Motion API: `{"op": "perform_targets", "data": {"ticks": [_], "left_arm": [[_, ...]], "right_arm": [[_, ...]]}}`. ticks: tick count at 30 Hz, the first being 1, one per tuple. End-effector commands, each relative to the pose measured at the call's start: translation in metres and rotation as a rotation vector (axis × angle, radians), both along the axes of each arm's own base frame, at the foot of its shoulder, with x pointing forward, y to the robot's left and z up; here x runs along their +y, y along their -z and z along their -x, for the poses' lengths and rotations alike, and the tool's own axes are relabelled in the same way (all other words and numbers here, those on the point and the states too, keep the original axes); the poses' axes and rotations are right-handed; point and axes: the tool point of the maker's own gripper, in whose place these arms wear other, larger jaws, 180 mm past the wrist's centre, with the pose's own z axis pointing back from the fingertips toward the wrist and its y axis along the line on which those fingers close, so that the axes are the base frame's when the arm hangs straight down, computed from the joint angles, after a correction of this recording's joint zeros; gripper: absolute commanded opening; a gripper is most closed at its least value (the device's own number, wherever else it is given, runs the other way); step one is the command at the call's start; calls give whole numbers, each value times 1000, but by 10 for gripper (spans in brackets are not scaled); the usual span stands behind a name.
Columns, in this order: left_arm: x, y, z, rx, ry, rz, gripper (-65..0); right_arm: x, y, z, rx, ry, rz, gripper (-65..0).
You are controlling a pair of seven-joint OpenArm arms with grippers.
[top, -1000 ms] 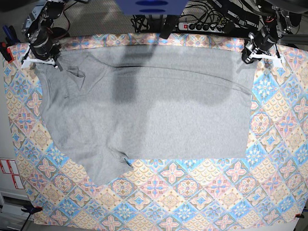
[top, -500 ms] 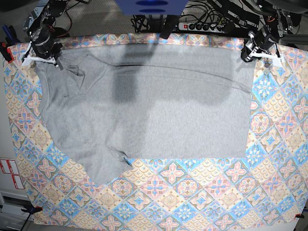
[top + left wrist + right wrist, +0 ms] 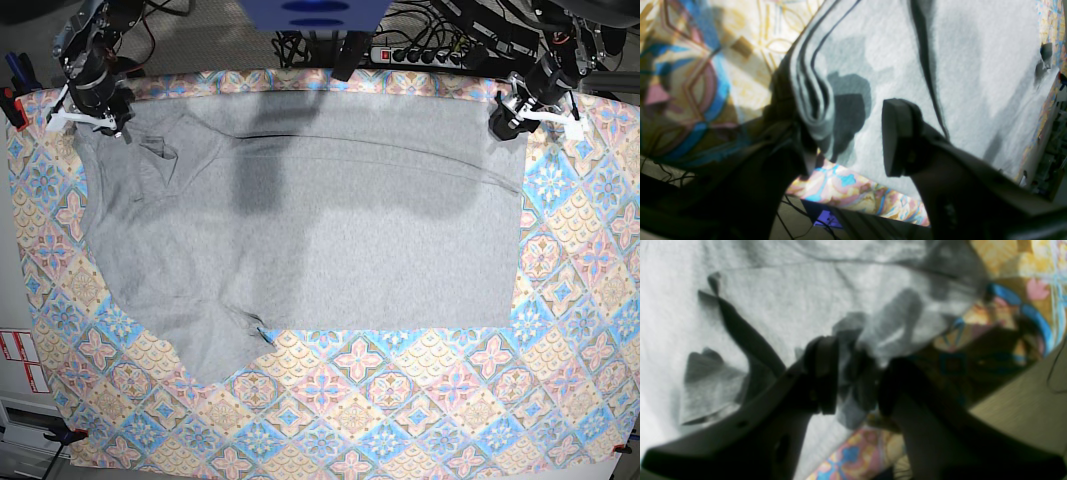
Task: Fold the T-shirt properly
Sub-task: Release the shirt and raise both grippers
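Observation:
The light grey T-shirt (image 3: 310, 230) lies spread flat, plain side up, on the patterned tablecloth (image 3: 420, 400). One sleeve sticks out at the near left. My right gripper (image 3: 90, 118) is at the shirt's far left corner. In the right wrist view it (image 3: 857, 386) is partly open around a bunched piece of the T-shirt (image 3: 773, 306). My left gripper (image 3: 525, 112) is at the far right corner. In the left wrist view it (image 3: 846, 143) stands open, with the layered shirt corner (image 3: 813, 110) resting against one finger.
A power strip (image 3: 420, 52) and cables lie beyond the far table edge. A blue mount (image 3: 315, 12) hangs over the far middle. Bare tablecloth borders the shirt at the front and right. Clamps hold the cloth at the near corners (image 3: 65, 435).
Both grippers have partly opened. The one on the right of the base view has also moved a little left. The shirt has barely moved.

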Motion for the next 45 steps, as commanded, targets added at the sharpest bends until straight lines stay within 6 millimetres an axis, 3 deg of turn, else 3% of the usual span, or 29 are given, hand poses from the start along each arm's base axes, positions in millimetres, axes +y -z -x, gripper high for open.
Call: {"op": "perform_targets", "data": {"ticks": [1, 6, 17, 24, 29, 33, 40, 45], "left_arm": [[6, 11, 23, 107, 5, -33, -324], [9, 12, 29, 117, 4, -38, -319], [26, 7, 35, 130, -20, -55, -317], [72, -13, 40, 104, -119, -125, -317], [77, -47, -1, -15, -67, -191, -319], [75, -76, -42, -129, -36, -231, -322], [74, -111, -118, -237, 19, -261, -321], [56, -134, -184, -305, 103, -345, -321]], "right_arm": [[-12, 3, 25, 73, 45, 23, -449], [-39, -5, 49, 76, 152, 58, -448], [-47, -9, 52, 68, 176, 75, -448], [-63, -46, -1, -78, 187, 138, -448], [-74, -75, -30, -156, 160, 198, -448], [-58, -79, -62, -169, 47, 177, -449], [-31, -98, -130, -243, -137, 187, -448], [-12, -111, -173, -285, -232, 197, -448]]}}
